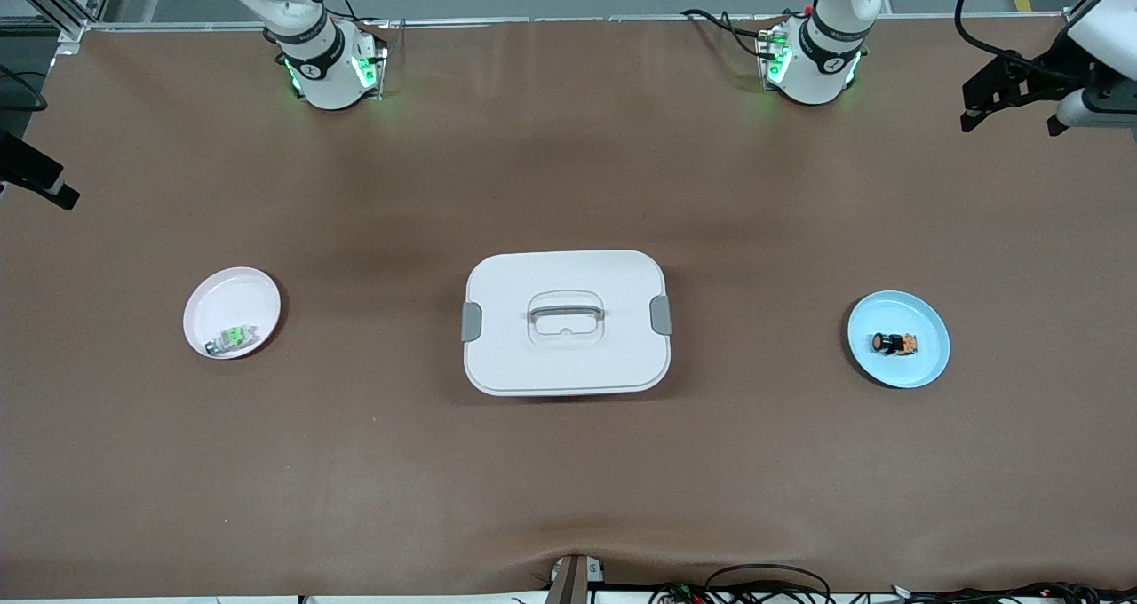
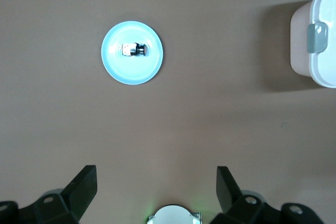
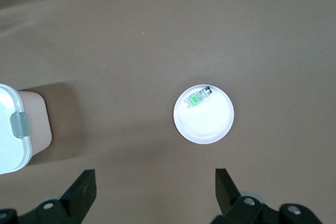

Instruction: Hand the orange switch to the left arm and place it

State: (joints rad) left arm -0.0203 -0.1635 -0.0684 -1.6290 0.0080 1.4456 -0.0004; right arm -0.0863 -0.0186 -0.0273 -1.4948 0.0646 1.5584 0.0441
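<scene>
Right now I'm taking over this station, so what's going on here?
Nothing is held yet. The orange switch lies on a blue plate toward the left arm's end; the box sits mid-table. The left tool hangs open above that plate's area, the right tool open above the pink plate.

- Left gripper raised high, pointing straight down, both fingers spread wide with nothing between the jaws.
- Right gripper likewise raised, pointing down, fingers wide apart, nothing between the jaws.
</scene>
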